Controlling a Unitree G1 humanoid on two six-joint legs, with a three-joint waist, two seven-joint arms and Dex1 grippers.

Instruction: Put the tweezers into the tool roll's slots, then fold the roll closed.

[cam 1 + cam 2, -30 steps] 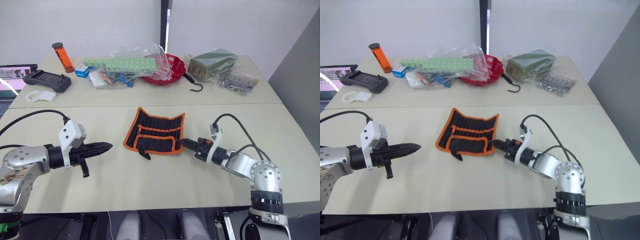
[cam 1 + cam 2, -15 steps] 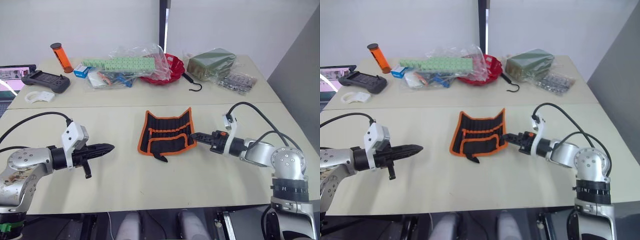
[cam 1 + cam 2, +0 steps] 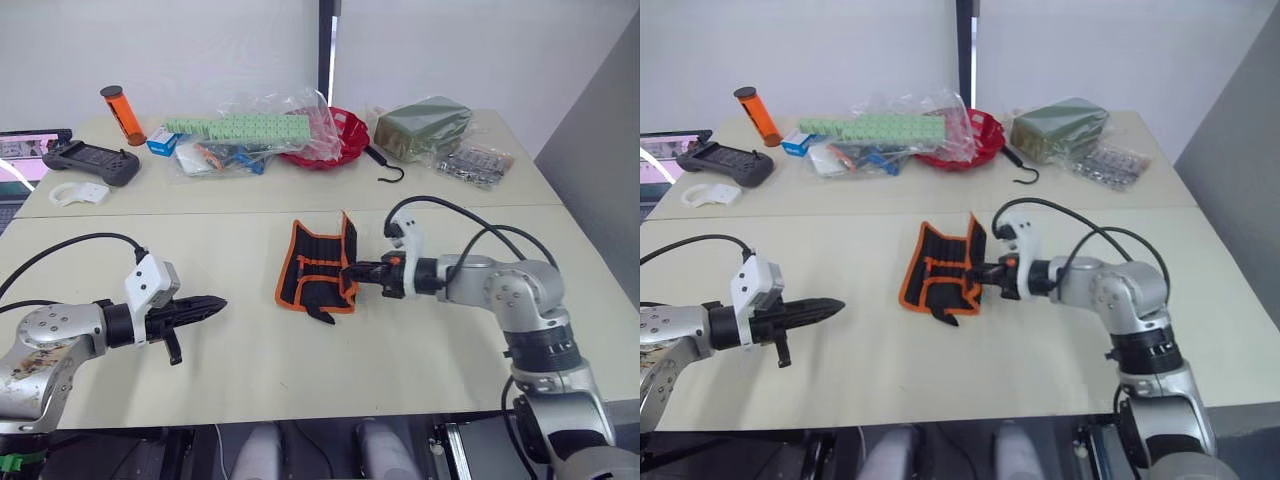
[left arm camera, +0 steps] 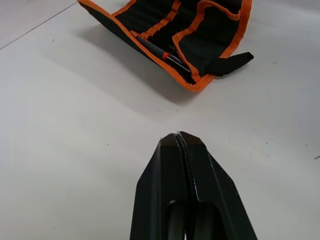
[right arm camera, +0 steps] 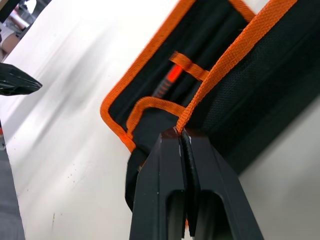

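The tool roll point(image 3: 313, 268) lies mid-table, black with orange edging. Its right flap stands lifted upright. My right gripper point(image 3: 348, 272) is shut on that flap's orange edge, as the right wrist view shows at the gripper point(image 5: 180, 133). Inside, the slots point(image 4: 167, 30) hold slim dark tweezers with a red mark. A black strap point(image 4: 227, 62) sticks out of the roll's near corner. My left gripper point(image 3: 216, 303) hovers low over the table left of the roll, shut and holding nothing.
Along the far table stand an orange tube point(image 3: 125, 113), a black handheld controller point(image 3: 92, 162), a white ring point(image 3: 80, 192), plastic bags of green parts point(image 3: 250, 130), a red bowl point(image 3: 338, 140), a black hook point(image 3: 390, 168) and a dark green packet point(image 3: 425, 125).
My right gripper has swung left and up with the roll's right edge, so that flap now stands upright over the slots. The left gripper has barely shifted.
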